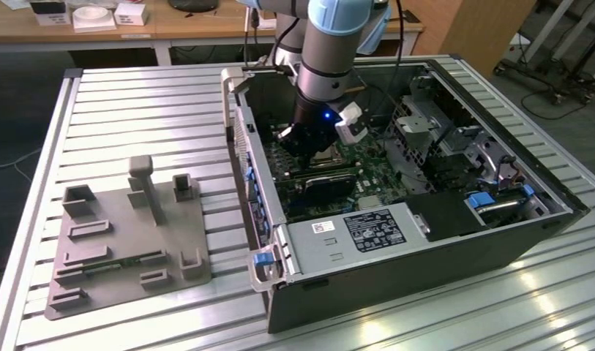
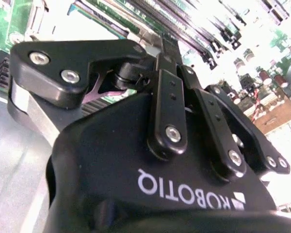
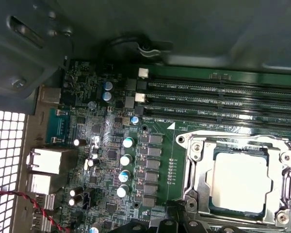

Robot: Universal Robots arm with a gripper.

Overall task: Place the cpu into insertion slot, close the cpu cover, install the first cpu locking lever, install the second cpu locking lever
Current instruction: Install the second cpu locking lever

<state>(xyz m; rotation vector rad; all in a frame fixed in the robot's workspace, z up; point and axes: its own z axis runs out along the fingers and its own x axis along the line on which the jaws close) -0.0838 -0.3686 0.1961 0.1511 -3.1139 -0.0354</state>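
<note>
CPU is seen seated in the slot on the green motherboard, with the cover folded down around it as a silver frame, chip showing through the cut-out. So placement and cover closing are judged done. Levers: state cannot be told, as no lever is clearly made out along the socket edges. Both lever steps are counted as still open.

Pincer is lowered into the open PC case, right over the socket area in the exterior view. In the second wrist view the pincer linkages are seen from behind, fingertips showing closed together beyond the body. In the first wrist view dark finger parts show just beside the socket's near edge. It is fully shut; nothing is seen held.

Surroundings:
- Memory slots run just beside the socket, on the side away from the fingers.
- Capacitors and chokes stand in a column near the socket's other side.
- A red-black wire pair lies by the rear ports, well apart from the socket.
- Power supply and drive cage crowd the case interior, so arm clearance is judged tight against the case walls.
- A grey fixture plate rests on the slatted tabletop, beside the case on the exterior view's left.
</note>
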